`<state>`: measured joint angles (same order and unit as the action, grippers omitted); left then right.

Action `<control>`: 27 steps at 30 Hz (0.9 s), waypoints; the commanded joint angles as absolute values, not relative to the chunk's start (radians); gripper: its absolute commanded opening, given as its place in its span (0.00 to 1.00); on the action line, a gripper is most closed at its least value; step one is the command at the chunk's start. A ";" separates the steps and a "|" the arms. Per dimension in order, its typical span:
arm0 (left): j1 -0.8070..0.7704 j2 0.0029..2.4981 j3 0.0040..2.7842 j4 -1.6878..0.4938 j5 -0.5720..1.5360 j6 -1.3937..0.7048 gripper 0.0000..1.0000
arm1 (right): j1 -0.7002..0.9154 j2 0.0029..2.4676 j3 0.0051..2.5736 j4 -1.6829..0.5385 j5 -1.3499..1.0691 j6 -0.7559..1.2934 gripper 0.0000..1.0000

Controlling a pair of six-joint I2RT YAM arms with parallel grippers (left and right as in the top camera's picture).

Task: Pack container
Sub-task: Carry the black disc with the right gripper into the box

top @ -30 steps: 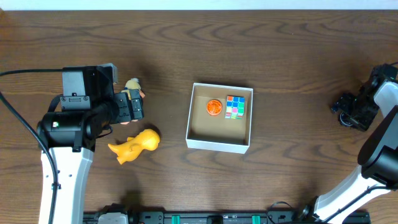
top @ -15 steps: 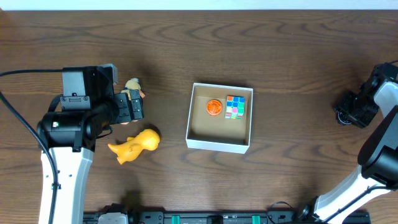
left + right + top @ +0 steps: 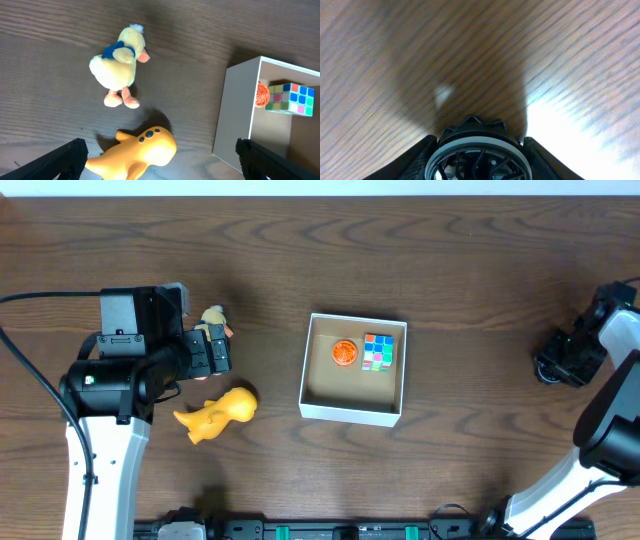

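Note:
The container (image 3: 352, 412), a shallow white-walled square box with a brown floor, sits mid-table. It holds an orange ball (image 3: 344, 353) and a colour cube (image 3: 378, 351). A yellow rubber animal toy (image 3: 218, 414) and a plush duck (image 3: 214, 320) lie on the table left of it. My left gripper (image 3: 160, 167) is wide open high above the yellow toy (image 3: 137, 152), with the duck (image 3: 120, 67) ahead and the container's wall (image 3: 235, 115) at the right. My right gripper (image 3: 560, 360) is at the far right edge, shut on a black toy wheel (image 3: 477, 152) with a grey rim.
The dark wooden table (image 3: 480, 460) stretches between the container and the right arm. The left arm's body (image 3: 110, 380) stands left of the two loose toys.
The right gripper with the black wheel has shifted slightly to the left and turned a little. The left arm and the toys have not moved.

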<state>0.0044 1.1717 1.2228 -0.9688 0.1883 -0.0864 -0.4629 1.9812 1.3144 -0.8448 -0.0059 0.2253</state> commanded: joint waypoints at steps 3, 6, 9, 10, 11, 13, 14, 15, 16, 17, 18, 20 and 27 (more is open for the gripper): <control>0.001 1.177 1.240 -0.972 0.191 -0.099 0.98 | -0.323 1.777 1.365 -0.893 -0.035 0.196 0.54; 0.001 1.177 1.240 -0.971 0.191 -0.099 0.98 | -0.215 1.681 1.373 -0.923 -0.059 0.192 0.52; 0.001 1.177 1.240 -0.971 0.191 -0.099 0.98 | -0.078 1.592 1.374 -0.944 -0.076 0.192 0.52; 0.001 1.177 1.240 -0.971 0.191 -0.099 0.98 | -0.028 1.570 1.374 -0.950 -0.081 0.193 0.52; 0.001 1.177 1.240 -0.971 0.191 -0.099 0.98 | 0.029 1.552 1.374 -0.955 -0.084 0.192 0.52; 0.001 1.177 1.240 -0.971 0.191 -0.099 0.98 | 0.118 1.537 1.374 -0.962 -0.084 0.185 0.52; 0.001 1.177 1.240 -0.972 0.191 -0.099 0.98 | 0.167 1.535 1.374 -0.968 -0.084 0.185 0.52; 0.001 1.177 1.240 -0.972 0.191 -0.099 0.98 | 0.210 1.536 1.374 -0.971 -0.084 0.185 0.52; 0.001 1.177 1.240 -0.972 0.191 -0.099 0.98 | 0.262 1.541 1.374 -0.975 -0.083 0.184 0.53; 0.001 1.177 1.240 -0.972 0.191 -0.099 0.98 | 0.294 1.545 1.374 -0.976 -0.083 0.183 0.53; 0.001 1.177 1.240 -0.972 0.191 -0.099 0.98 | 0.337 1.551 1.374 -0.976 -0.083 0.177 0.53; 0.001 1.177 1.240 -0.972 0.191 -0.099 0.98 | 0.413 1.569 1.373 -0.975 -0.079 0.178 0.53; 0.001 1.177 1.240 -0.972 0.191 -0.099 0.98 | 0.540 1.681 1.372 -0.975 -0.079 0.179 0.54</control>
